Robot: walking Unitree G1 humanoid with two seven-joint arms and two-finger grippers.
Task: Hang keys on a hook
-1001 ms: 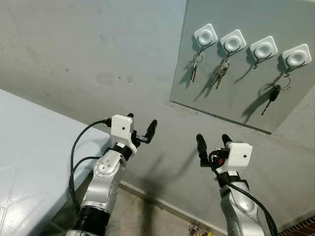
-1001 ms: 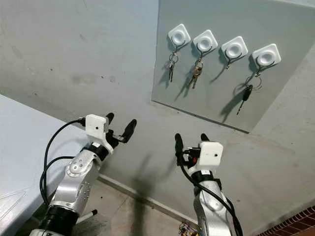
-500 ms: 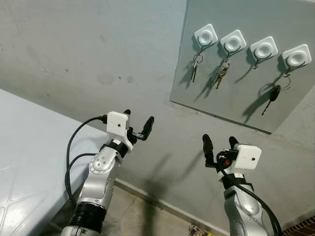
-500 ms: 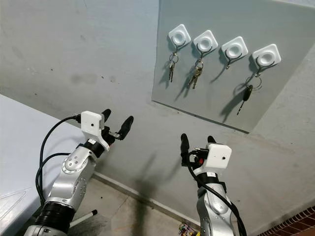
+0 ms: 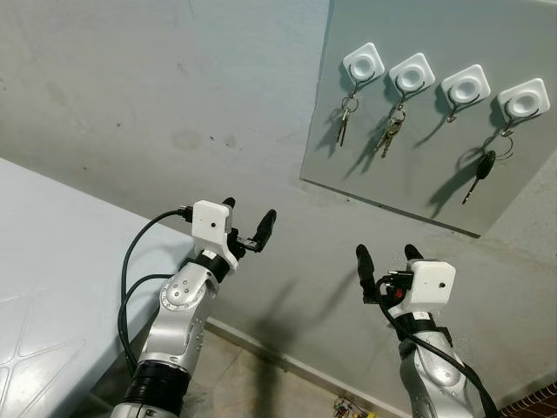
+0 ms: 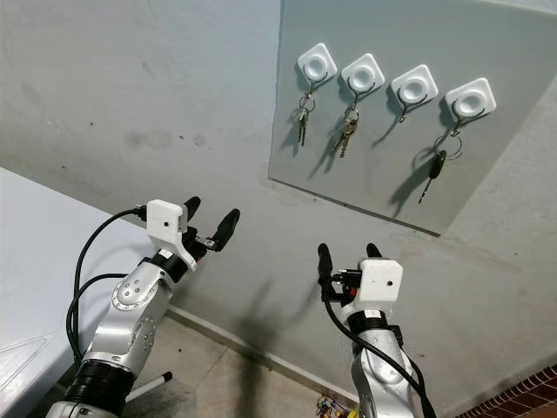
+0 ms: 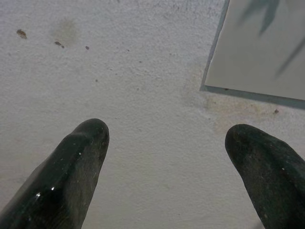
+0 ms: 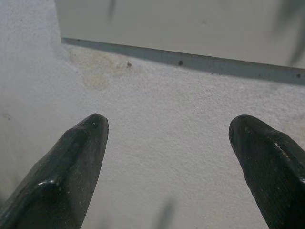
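A grey board (image 5: 409,178) on the wall carries a row of white hooks. The first hook (image 5: 363,62) holds a small key bunch (image 5: 344,117), and the second hook (image 5: 412,73) holds another key bunch (image 5: 388,131). The third hook (image 5: 466,86) is bare. From the fourth hook (image 5: 524,98) hangs a black-headed key (image 5: 483,170). My left gripper (image 5: 248,213) is raised below and left of the board, open and holding nothing. My right gripper (image 5: 386,254) is raised under the board's lower edge, also open and holding nothing. The wrist views look at bare wall and the board's edge (image 7: 252,93).
A pale table top (image 5: 52,261) runs along my left side, beside the left arm. Rough grey wall fills the space ahead. Below are a tiled floor with a small scrap (image 5: 348,407) and a bit of brick (image 5: 541,404) at the lower right.
The right gripper has shifted a little right since a second ago. The left gripper wavered slightly left and back. Both stayed open.
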